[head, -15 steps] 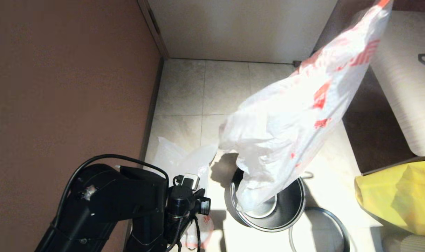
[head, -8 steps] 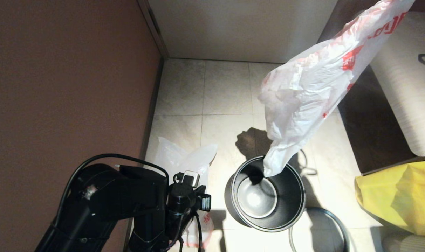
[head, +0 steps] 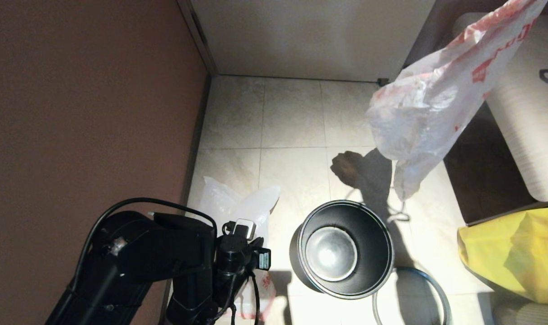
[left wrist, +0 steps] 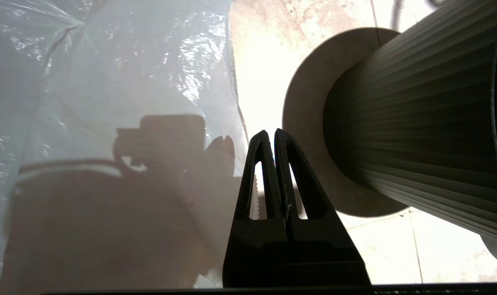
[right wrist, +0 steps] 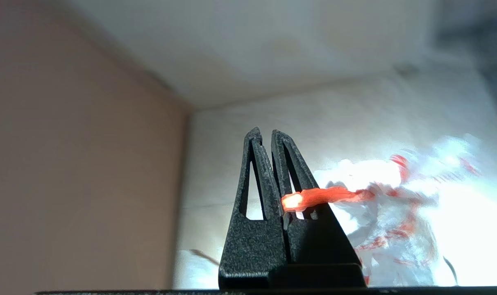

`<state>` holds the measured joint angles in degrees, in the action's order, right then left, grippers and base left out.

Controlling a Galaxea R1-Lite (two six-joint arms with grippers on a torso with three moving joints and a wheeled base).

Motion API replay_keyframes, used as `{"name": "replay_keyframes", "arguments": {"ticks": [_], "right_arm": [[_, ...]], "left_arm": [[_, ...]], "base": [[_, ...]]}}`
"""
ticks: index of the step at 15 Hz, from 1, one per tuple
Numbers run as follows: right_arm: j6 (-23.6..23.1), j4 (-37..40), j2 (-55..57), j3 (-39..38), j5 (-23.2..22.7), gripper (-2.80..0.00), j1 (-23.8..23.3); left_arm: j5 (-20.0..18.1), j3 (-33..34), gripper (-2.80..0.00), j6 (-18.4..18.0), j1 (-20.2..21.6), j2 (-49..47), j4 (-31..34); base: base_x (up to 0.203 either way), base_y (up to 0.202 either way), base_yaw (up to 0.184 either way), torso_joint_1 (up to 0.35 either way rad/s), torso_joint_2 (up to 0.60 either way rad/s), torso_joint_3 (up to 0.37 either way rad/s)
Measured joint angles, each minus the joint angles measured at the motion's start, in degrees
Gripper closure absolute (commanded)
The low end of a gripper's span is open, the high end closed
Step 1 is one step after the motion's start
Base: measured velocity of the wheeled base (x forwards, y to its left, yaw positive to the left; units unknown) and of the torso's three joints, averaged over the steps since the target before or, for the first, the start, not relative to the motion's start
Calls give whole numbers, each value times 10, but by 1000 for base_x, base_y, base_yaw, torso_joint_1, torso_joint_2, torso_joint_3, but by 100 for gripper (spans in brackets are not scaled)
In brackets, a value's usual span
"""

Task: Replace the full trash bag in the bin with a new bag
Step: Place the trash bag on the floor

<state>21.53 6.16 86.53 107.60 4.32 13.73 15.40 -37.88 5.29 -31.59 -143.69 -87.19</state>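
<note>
The full trash bag (head: 427, 104), white with red print, hangs in the air to the far right of the bin (head: 341, 248), clear of it. My right gripper (right wrist: 266, 131) is shut on the bag's red drawstring (right wrist: 322, 196); the bag (right wrist: 396, 213) dangles below it. That gripper is outside the head view. The black bin stands open and bare inside. The new bag (head: 237, 205) lies limp on the floor to the bin's left. My left gripper (left wrist: 271, 133) is shut and holds nothing, low between the new bag (left wrist: 109, 102) and the bin (left wrist: 416, 123).
A thin grey hoop (head: 425, 273) lies on the floor at the bin's near right. A big yellow bag (head: 517, 253) sits at the right edge, above a white ribbed object (head: 526, 113). A brown wall (head: 84, 113) runs along the left.
The full trash bag has risen out of the bin and swung up to the right, leaving the bin's inside bare. The left arm has stayed put.
</note>
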Motion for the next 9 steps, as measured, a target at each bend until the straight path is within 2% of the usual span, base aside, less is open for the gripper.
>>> {"name": "replay_keyframes", "arguments": {"ticks": [2, 5, 7, 9], "right_arm": [[31, -52, 27, -59, 1, 0, -52], [53, -133, 120, -136, 1, 0, -130], [59, -166, 214, -165, 8, 0, -166], [44, -183, 309, -180, 21, 0, -189]], "left_arm": [[-1, -2, 0, 0, 1, -3, 0], [-1, -9, 0, -10, 1, -12, 0], [-1, -10, 0, -13, 0, -14, 0], [-1, -10, 0, -16, 0, -15, 0]], "base": [[0, 0, 0, 0, 0, 0], [0, 0, 0, 0, 0, 0], [0, 0, 0, 0, 0, 0], [0, 0, 0, 0, 0, 0]]}}
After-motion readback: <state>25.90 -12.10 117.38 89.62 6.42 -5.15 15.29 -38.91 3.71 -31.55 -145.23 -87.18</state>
